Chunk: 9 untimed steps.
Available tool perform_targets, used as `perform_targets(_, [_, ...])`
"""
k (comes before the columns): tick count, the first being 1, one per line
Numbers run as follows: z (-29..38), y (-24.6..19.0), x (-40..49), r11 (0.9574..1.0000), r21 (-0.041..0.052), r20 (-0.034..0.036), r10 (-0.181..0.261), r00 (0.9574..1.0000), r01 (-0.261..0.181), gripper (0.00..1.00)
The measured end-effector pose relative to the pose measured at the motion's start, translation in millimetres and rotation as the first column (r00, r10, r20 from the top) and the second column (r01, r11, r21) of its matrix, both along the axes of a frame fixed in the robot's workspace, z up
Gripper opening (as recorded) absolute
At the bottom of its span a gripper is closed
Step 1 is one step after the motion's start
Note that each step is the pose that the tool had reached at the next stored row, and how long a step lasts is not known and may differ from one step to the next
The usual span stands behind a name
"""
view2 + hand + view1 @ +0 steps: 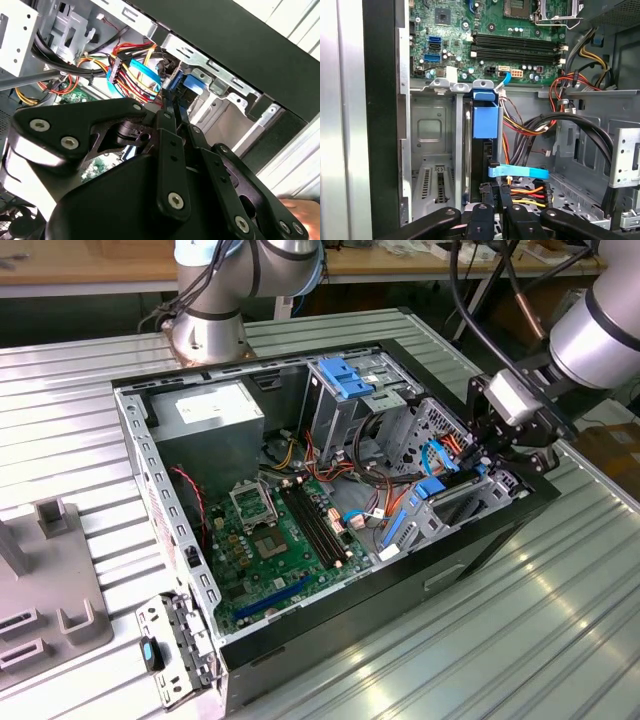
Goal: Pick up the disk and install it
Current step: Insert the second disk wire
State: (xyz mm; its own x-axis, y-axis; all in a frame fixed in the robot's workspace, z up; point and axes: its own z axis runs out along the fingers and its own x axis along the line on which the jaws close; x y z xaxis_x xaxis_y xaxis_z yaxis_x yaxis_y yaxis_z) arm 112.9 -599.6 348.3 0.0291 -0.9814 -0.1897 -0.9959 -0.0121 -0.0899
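The disk point(481, 150) stands on edge in a slot of the metal drive cage point(432, 145) at the front corner of the open computer case point(300, 490). Its blue plastic rail point(485, 122) faces the motherboard. In the exterior view the disk's blue rail point(430, 489) sits low in the cage on the exterior view's right. My gripper point(497, 192) is at the disk's cable end, its black fingers point(482, 217) close together on it. The gripper point(487, 468) hangs over the case's edge, and the gripper point(170, 102) tapers to the blue rail point(176, 81).
Bundles of red, yellow and black cables point(540, 125) and a flat blue cable point(520, 172) crowd the space beside the cage. The green motherboard point(270, 540), a grey power supply box point(205, 420) and a blue latch point(345, 378) lie inside the case. A grey fixture point(45, 580) stands at the exterior view's left.
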Motion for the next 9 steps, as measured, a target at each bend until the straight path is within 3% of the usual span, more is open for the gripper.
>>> perform_targets(5, [-0.7,-2.1,-0.7,0.9999,0.0129,0.0000,0.000,1.0000,0.000,0.16])
perform_targets(9, [-1.8,-7.3,-0.9,0.9999,0.0149,0.0001,0.000,1.0000,0.000,0.16])
